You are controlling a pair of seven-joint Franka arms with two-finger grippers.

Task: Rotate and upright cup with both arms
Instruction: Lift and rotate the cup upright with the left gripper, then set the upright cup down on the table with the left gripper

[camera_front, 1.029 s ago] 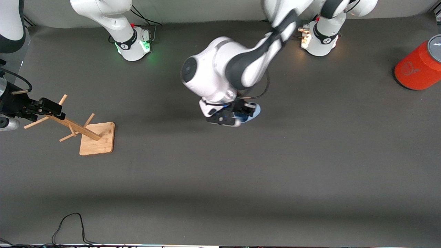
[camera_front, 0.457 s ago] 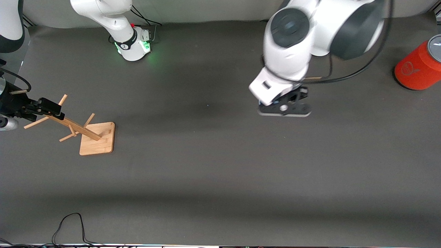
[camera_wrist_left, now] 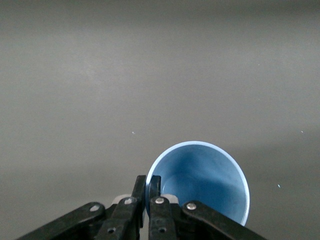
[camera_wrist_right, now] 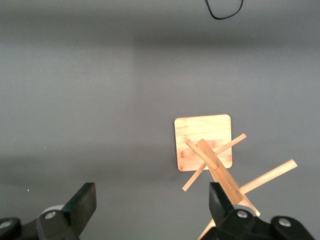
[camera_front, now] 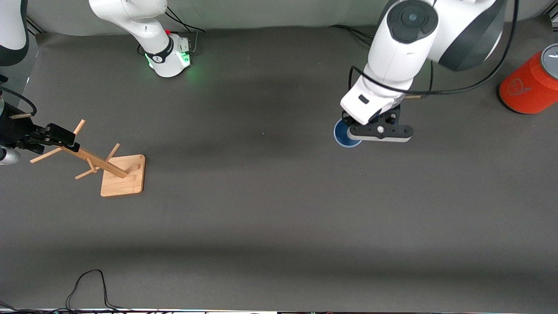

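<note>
The pale-blue cup [camera_front: 345, 134] is mouth up over the dark mat, toward the left arm's end of the table. My left gripper [camera_front: 361, 132] comes down from above and is shut on the cup's rim. In the left wrist view one finger sits inside the cup [camera_wrist_left: 200, 177] and one outside, with the left gripper [camera_wrist_left: 148, 186] pinching the wall. I cannot tell whether the cup's base touches the mat. My right gripper [camera_front: 65, 136] waits open over the top of the wooden rack [camera_front: 122, 174], its wide-apart fingers [camera_wrist_right: 85, 200] holding nothing.
A large orange-red cylinder with a grey top [camera_front: 529, 85] stands at the left arm's end of the table. The wooden rack [camera_wrist_right: 202, 142] with its pegs sits under the right gripper [camera_wrist_right: 152, 200]. A black cable [camera_front: 87, 283] loops at the table edge nearest the front camera.
The left arm has swung from the table's middle toward its own end, carrying the cup. The cup has turned a little with the gripper and is now mouth up. The right arm has not moved.
</note>
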